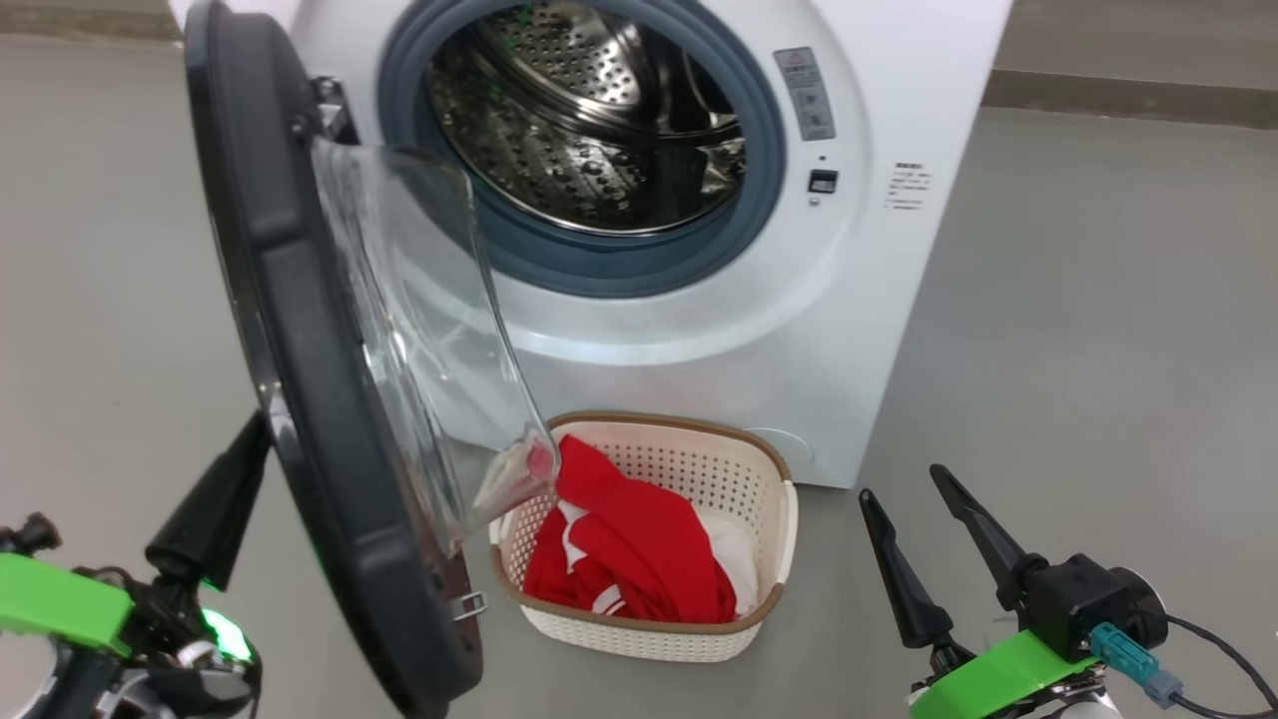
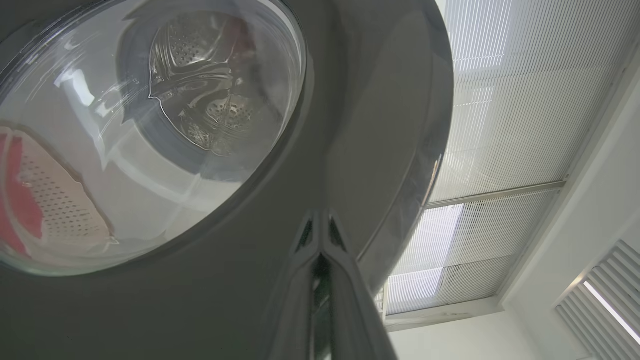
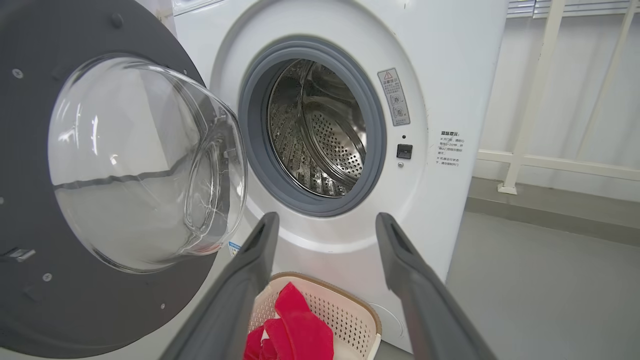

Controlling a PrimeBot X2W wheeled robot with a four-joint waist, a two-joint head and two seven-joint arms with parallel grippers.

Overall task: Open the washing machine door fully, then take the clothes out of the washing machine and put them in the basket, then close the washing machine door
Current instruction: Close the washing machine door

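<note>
A smooth grey floor carries the white front-loading washing machine, which stands squarely on it. Just in front of the machine's base, the cream perforated basket with a brown rim rests flat on the floor, its back edge close to the machine's front

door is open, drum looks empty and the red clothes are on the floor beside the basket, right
Not quite: the red clothes lie inside the basket, not beside it, as the head view shows. The door is open and the drum looks empty.
</note>
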